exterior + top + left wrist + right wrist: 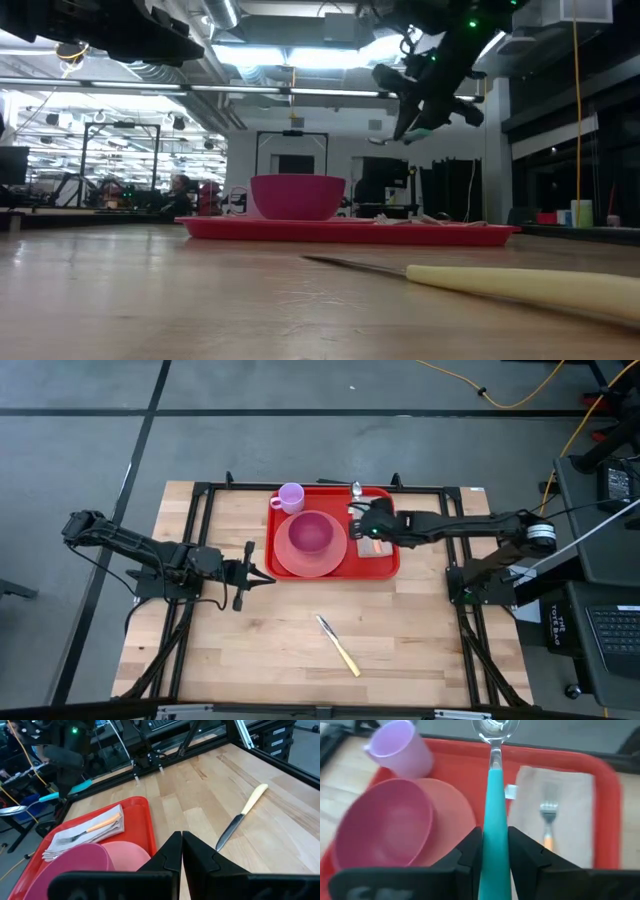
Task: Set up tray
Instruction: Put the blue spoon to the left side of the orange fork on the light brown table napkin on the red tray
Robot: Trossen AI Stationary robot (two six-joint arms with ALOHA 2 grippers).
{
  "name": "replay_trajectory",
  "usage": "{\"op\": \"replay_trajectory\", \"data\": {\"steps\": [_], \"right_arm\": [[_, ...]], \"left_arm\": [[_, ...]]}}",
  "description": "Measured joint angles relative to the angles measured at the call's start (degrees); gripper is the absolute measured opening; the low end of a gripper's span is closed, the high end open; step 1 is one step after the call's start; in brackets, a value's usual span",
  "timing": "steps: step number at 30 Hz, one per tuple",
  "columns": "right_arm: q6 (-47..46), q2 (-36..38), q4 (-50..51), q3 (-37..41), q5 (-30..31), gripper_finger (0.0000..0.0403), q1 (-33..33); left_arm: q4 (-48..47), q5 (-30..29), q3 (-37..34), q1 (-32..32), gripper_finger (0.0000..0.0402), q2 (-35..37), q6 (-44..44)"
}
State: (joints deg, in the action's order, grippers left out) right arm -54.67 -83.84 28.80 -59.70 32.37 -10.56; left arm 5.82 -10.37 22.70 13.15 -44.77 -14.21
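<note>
The red tray (pixel 385 568) lies at the table's far middle. On it are a pink plate (pixel 290 562) bearing a pink bowl (pixel 311 533), a lilac cup (pixel 291 497) in its far left corner, and a napkin (pixel 572 805) with an orange-handled fork (pixel 547 822) on its right side. My right gripper (pixel 495 837) hangs above the tray's right part, shut on a teal-handled spoon (pixel 495 795). My left gripper (pixel 181 840) waits shut, just left of the tray's near left corner. A yellow-handled knife (pixel 338 645) lies flat on the table near the front. My right gripper pinches the spoon's teal handle (pixel 495 827) between its two fingers. The handle runs along the fingers, and the metal bowl end (pixel 495 727) sticks out ahead of them. The fingers slant down from the table's right side. The spoon is lifted clear, high above the tray (pixel 425 130).
Black frame rails (pixel 200 510) run along the table's left, far and right sides. Bare wood (pixel 430 620) spreads between the tray and the near edge around the knife. Cables and a desk stand beyond the right edge.
</note>
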Motion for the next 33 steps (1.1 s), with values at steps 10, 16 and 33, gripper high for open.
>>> {"op": "replay_trajectory", "data": {"steps": [10,16,33], "right_arm": [[-6.2,0.0,-13.4,11.3,-2.5,0.0081,-0.2],[-9.4,-2.9,-15.1,12.3,-2.5,0.0081,0.0],[-12.8,-12.2,-18.7,12.3,1.0,0.0081,-0.1]], "left_arm": [[0.0,0.0,0.0,0.0,0.0004,0.0,0.0],[0.0,0.0,0.0,0.0,0.0005,0.0,0.0],[0.0,0.0,0.0,0.0,0.0008,0.0,0.0]]}}
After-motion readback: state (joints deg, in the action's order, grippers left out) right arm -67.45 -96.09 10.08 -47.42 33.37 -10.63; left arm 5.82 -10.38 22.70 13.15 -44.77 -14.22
